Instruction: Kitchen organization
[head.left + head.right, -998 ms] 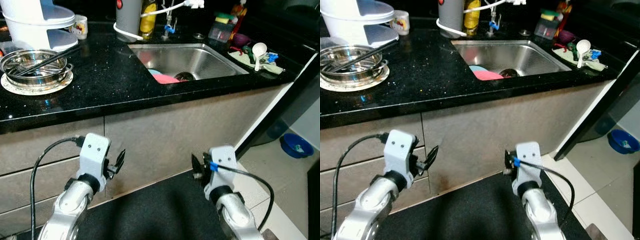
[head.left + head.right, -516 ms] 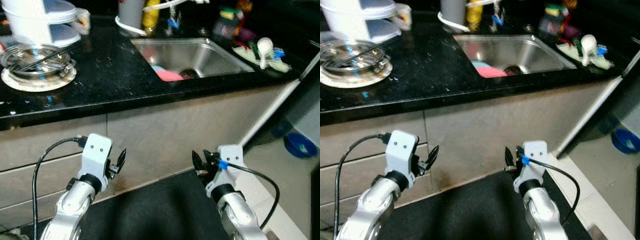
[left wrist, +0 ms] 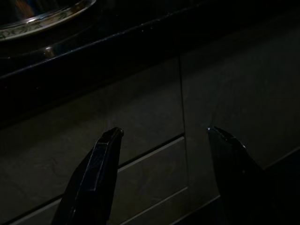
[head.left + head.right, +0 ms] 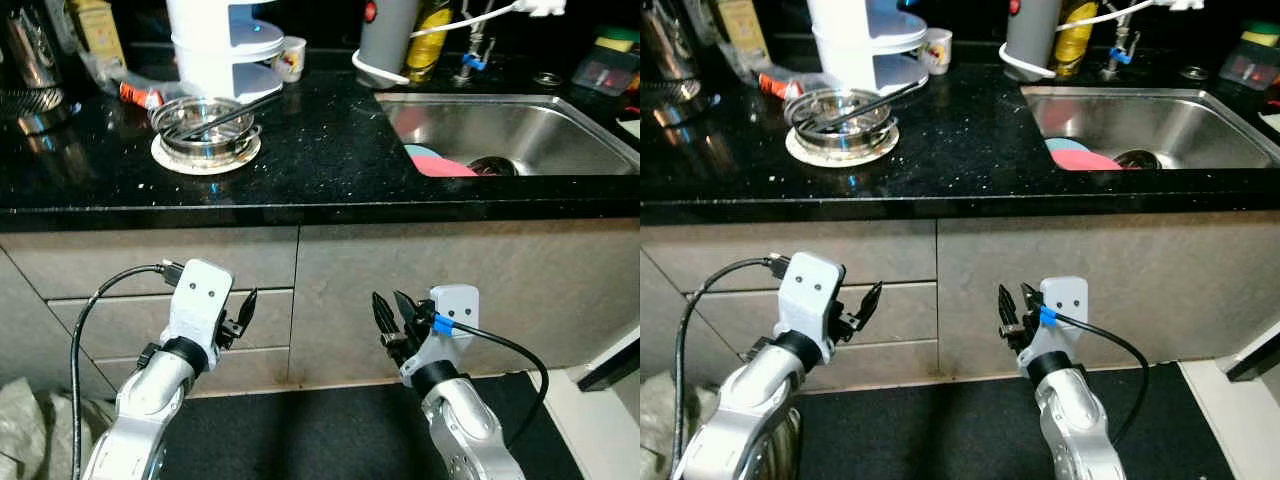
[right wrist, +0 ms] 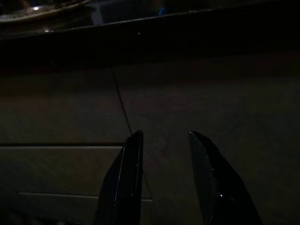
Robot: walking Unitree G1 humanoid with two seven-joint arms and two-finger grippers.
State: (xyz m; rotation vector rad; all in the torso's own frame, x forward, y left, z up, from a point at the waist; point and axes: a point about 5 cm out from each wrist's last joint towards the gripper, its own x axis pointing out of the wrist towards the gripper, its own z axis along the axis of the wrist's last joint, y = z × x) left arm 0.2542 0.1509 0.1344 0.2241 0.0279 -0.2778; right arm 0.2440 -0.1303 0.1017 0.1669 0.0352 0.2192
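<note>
Both arms are hanging low before the cabinet fronts [image 4: 420, 270], touching nothing: the left gripper [image 3: 164, 140] is spread wide and empty, the right gripper [image 5: 164, 140] parted more narrowly, also empty. On the black counter [image 4: 320, 160] above, a steel bowl [image 4: 205, 125] is sitting on a white plate [image 4: 170, 158], with a dark utensil [image 4: 240, 108] lying across it, its long axis slanting up toward the sink [image 4: 520, 125].

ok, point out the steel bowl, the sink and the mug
steel bowl [image 4: 205, 122], left eye view, on its rim
sink [image 4: 520, 135], left eye view, on its bare back wall
mug [image 4: 291, 58], left eye view, on its side
</note>
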